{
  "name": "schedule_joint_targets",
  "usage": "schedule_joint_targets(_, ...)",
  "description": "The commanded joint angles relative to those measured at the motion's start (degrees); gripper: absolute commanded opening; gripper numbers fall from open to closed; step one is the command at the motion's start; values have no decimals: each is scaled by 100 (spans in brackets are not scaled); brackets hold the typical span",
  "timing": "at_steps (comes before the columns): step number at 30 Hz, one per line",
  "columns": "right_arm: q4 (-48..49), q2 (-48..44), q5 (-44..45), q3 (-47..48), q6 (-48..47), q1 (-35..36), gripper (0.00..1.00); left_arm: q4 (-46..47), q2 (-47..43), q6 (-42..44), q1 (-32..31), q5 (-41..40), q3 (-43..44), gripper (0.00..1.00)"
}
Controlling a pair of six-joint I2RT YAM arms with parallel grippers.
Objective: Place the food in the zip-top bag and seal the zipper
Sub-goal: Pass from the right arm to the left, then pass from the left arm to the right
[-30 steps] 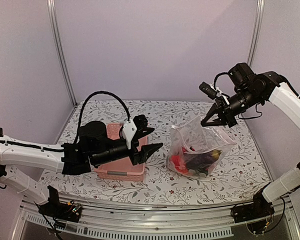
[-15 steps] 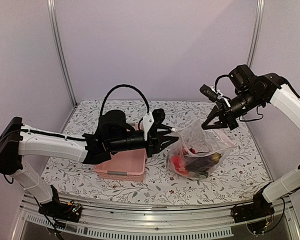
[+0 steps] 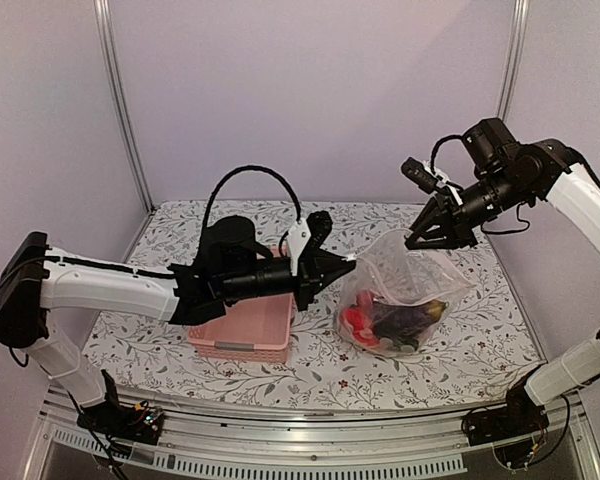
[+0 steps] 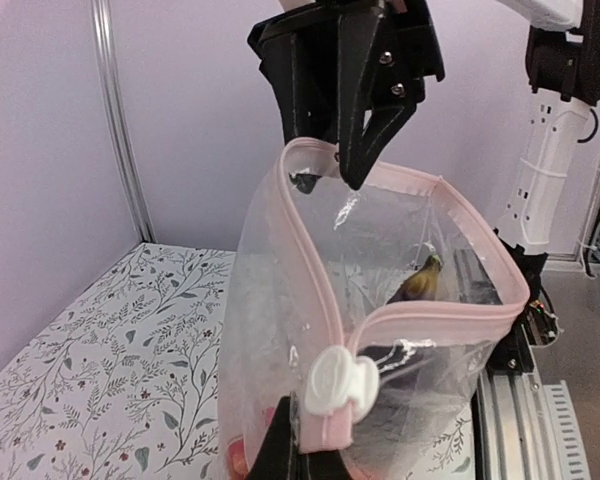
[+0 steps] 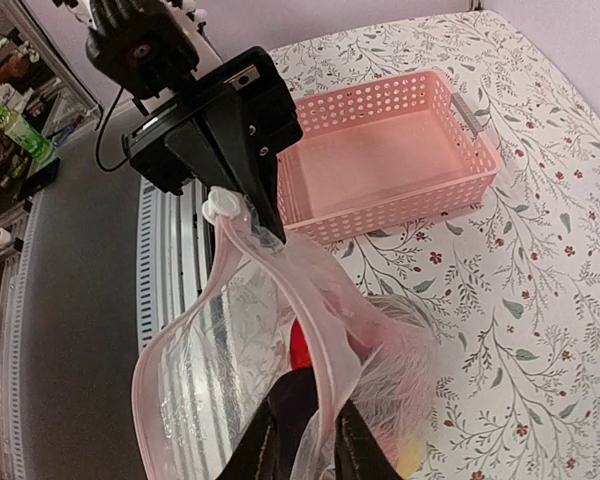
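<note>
The zip-top bag (image 3: 400,280) stands on the table with its mouth wide open. Inside lie the food pieces: a red one (image 3: 355,322) and a dark eggplant (image 3: 412,314). The zipper is a pink strip (image 4: 310,260) round the mouth, with a white slider (image 4: 338,380) at the near corner. My left gripper (image 3: 348,263) is shut on the bag's corner just below the slider (image 5: 218,205). At the back of the mouth, my right gripper (image 3: 412,242) has its fingers slightly apart, with the pink rim (image 5: 315,330) running between them.
The pink lattice basket (image 3: 245,330) sits left of the bag, under my left arm, and looks empty in the right wrist view (image 5: 380,160). The floral table cloth ends at a metal rail along the near edge (image 3: 310,410).
My left arm reached right from above the basket to the bag's left corner and closed on it. My right gripper's fingers parted around the rim and rose a little.
</note>
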Motion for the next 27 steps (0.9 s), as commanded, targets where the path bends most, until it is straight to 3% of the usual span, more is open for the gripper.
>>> schedule_joint_targets(1,192,-285,455,479,231,109,25,-619,-253,-478,70,-588,405,0)
schedule_joint_targets(9,61,-560,250,525,202,417,27,-1443,-370,-1289,13,-1154,864,0)
schedule_joint_targets(20,495,-417,1115,-84,434,723,37,-2025,-389,-1159,-236,-1230,1302,0)
schedule_joint_targets(27,614,-154,1053,-38,507,925,37,-2314,-368,-1101,-331,-1222,1482,0)
